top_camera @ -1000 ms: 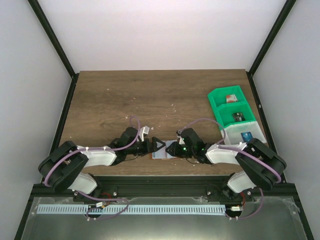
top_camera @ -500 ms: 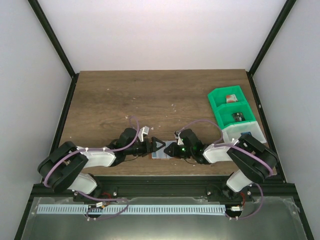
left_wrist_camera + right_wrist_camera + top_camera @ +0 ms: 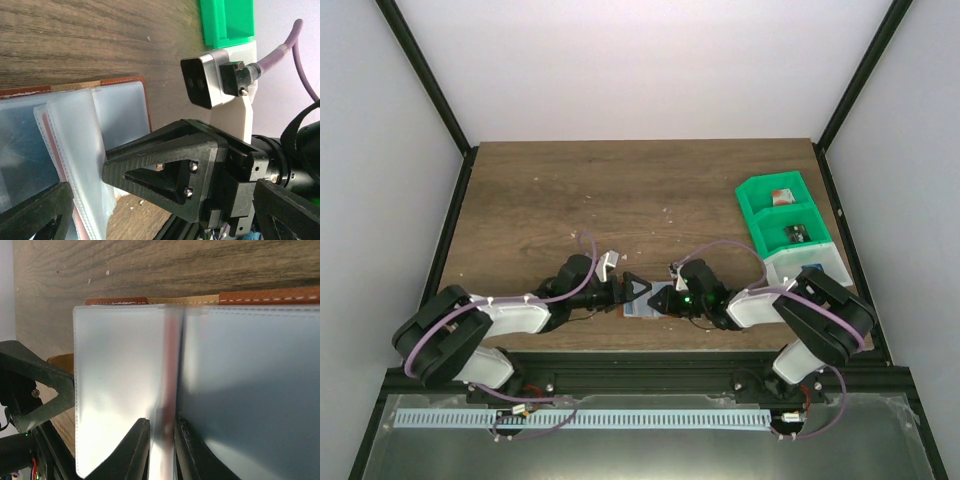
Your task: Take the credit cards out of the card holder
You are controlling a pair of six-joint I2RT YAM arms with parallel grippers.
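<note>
The card holder (image 3: pixel 642 307) lies open near the table's front edge, with a reddish-brown leather rim and pale clear sleeves (image 3: pixel 120 107). My right gripper (image 3: pixel 663 297) is over it. In the right wrist view the right gripper (image 3: pixel 161 422) is slightly open around a thin upright sleeve leaf (image 3: pixel 170 360) with a reddish edge. I cannot tell whether a card is in it. My left gripper (image 3: pixel 636 290) is at the holder's left side. Its fingers (image 3: pixel 35 215) are spread wide and open. Cards lie in the bins: reddish-and-white (image 3: pixel 781 196), dark (image 3: pixel 795 234) and blue (image 3: pixel 813 271).
Two green bins (image 3: pixel 757 193) and a white bin (image 3: pixel 790 278) stand in a row at the right edge of the table. The black frame rail (image 3: pixel 640 358) runs just in front of the holder. The two grippers are almost touching.
The right arm's elbow has swung in and its gripper has shifted slightly left over the holder. The left arm has barely moved.
</note>
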